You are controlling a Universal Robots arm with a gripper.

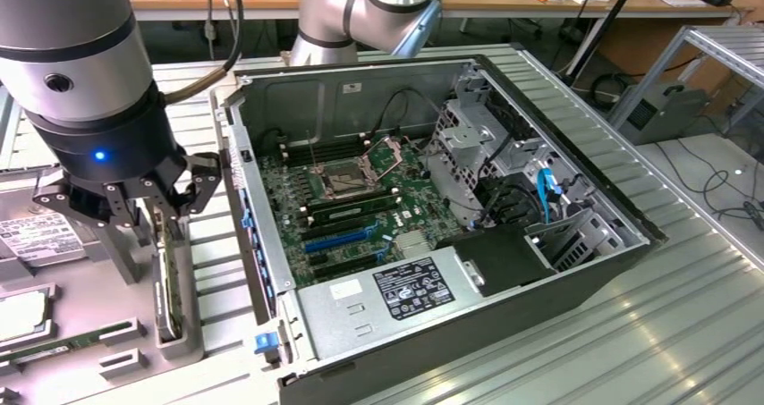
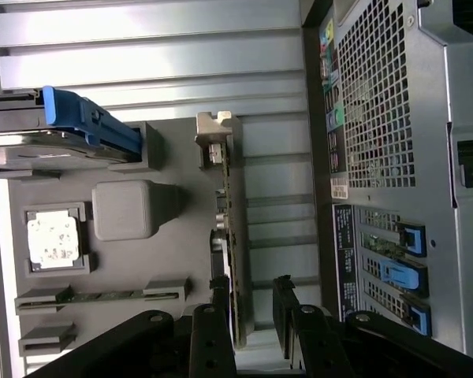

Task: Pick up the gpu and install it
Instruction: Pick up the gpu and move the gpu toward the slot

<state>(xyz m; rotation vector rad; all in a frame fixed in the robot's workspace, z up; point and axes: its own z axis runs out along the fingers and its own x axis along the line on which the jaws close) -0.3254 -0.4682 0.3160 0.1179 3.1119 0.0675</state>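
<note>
The gpu (image 1: 174,289) (image 2: 230,228) stands on its edge in a slot of the grey parts tray (image 1: 84,383) (image 2: 181,264), at the exterior view's left beside the computer case. Its silver bracket (image 2: 214,134) is at the end far from the wrist. My gripper (image 1: 143,244) (image 2: 252,319) hangs open just above the card. In the wrist view the card's near end runs between the two black fingers (image 2: 284,311), closer to one of them. Nothing is gripped.
The open computer case (image 1: 478,92) (image 2: 394,118) lies on its side, with the motherboard's blue slots (image 1: 340,240) facing up. On the tray sit a hard drive (image 1: 30,235) (image 2: 55,130), a processor (image 1: 18,316) (image 2: 54,239) and a memory stick (image 1: 60,344) (image 2: 102,296). The table is ribbed metal.
</note>
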